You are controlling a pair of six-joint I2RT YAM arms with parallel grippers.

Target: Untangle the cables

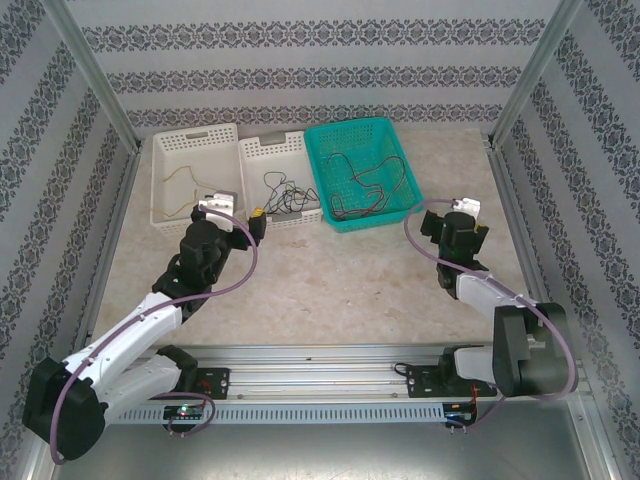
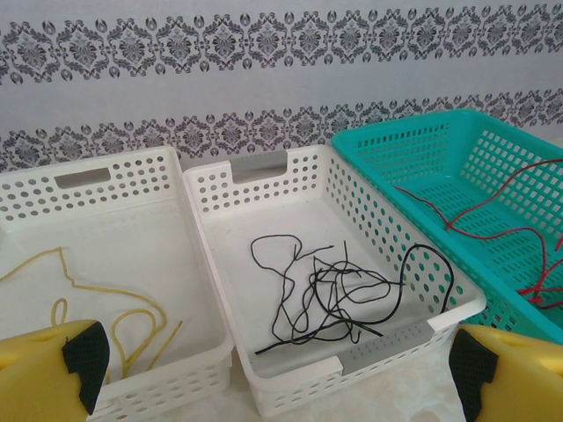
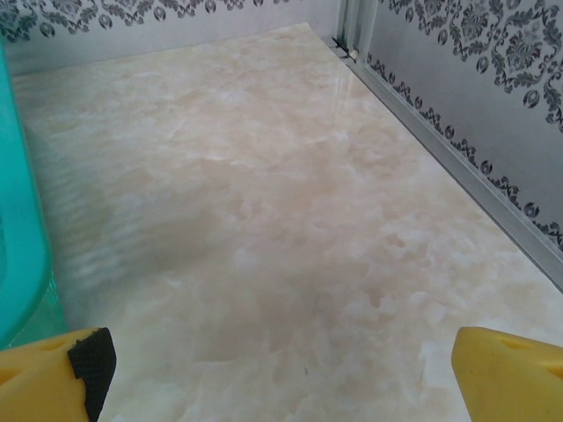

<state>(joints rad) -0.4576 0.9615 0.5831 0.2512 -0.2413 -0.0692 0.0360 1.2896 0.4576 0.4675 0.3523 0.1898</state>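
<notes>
One table: a pale marbled top walled in patterned paper, with baskets in a row along its far side.
Three baskets: the left white basket, middle white basket and teal basket stand close side by side.
Two grippers: the left gripper hangs just before the middle white basket's near wall, jaws wide apart and empty. The right gripper sits over bare table just right of the teal basket, also gaping and empty.
Cables: the yellow cable lies loose in the left white basket. The black cables are heaped and crossing in the middle one. The red cables loop over the teal floor, seemingly with darker strands among them.
Step in hand: between picks, I'd say, with no strand held.
Next move: likely the left arm goes over the rim and down onto one outer black loop, which takes a fine pinch.
In the way: the basket walls crowd the approach, and the strands lie flat and crossed, so one may drag the rest.
</notes>
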